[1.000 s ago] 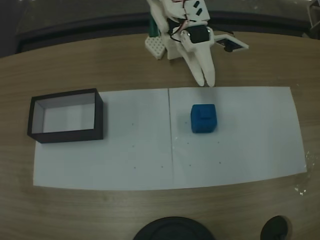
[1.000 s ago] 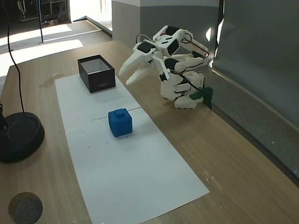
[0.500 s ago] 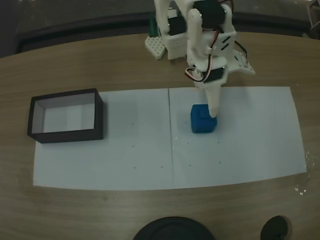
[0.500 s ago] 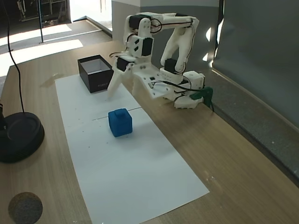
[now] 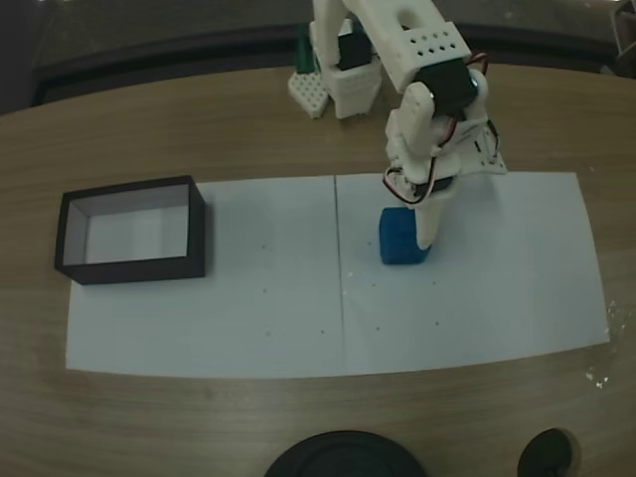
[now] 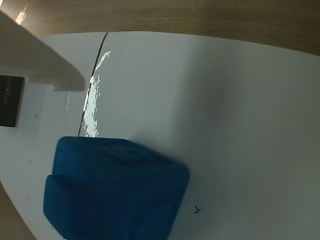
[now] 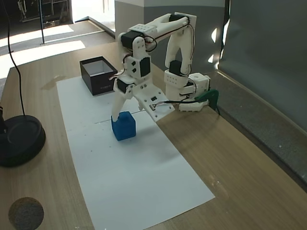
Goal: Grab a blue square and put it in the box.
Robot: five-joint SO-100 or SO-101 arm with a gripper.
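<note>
White gripper (image 5: 425,238) reaching down at the blue square (image 5: 398,238) mid-frame on white paper (image 5: 477,298), jaws spread wide, black box (image 5: 132,231) sitting well apart at the left.

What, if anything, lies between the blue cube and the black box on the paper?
Nothing visible: bare white paper runs from the blue square to the box. The gripper is already down at the cube.
</note>
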